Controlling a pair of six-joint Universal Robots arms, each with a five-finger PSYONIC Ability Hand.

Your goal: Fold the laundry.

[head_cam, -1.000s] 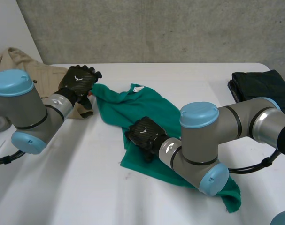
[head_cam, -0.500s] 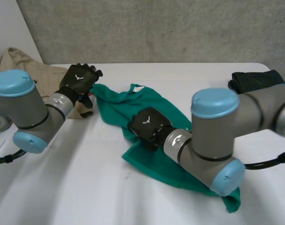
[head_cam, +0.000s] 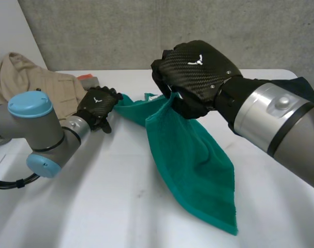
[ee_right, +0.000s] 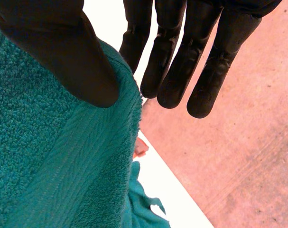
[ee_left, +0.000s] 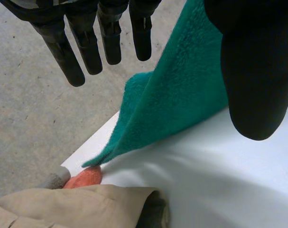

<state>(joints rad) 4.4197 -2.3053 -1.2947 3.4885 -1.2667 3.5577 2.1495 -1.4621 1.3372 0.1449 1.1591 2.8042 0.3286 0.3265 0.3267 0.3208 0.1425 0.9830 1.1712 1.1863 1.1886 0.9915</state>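
A green towel (head_cam: 193, 155) hangs from my right hand (head_cam: 198, 72), which is raised well above the white table (head_cam: 84, 206). The towel's low end drags on the table near the front. My right hand is shut on the towel's upper edge. In the right wrist view the thumb (ee_right: 63, 52) presses the green towel (ee_right: 49, 156) against the fingers (ee_right: 181, 61). My left hand (head_cam: 97, 103) rests low at the towel's far left corner. In the left wrist view its fingers (ee_left: 87, 52) are straight and spread, and the green towel (ee_left: 181, 95) rises beside the thumb (ee_left: 253, 71).
A beige garment (head_cam: 32, 82) lies heaped at the table's back left, right by my left hand, and its hem (ee_left: 77, 209) lies below the fingertips. An orange cloth (ee_left: 84, 177) lies beside it. A dark garment (head_cam: 307, 88) sits at the back right.
My right hand closed on the towel and rose from the towel's middle, pulling it up off the table. My left hand shifted slightly right along the far corner.
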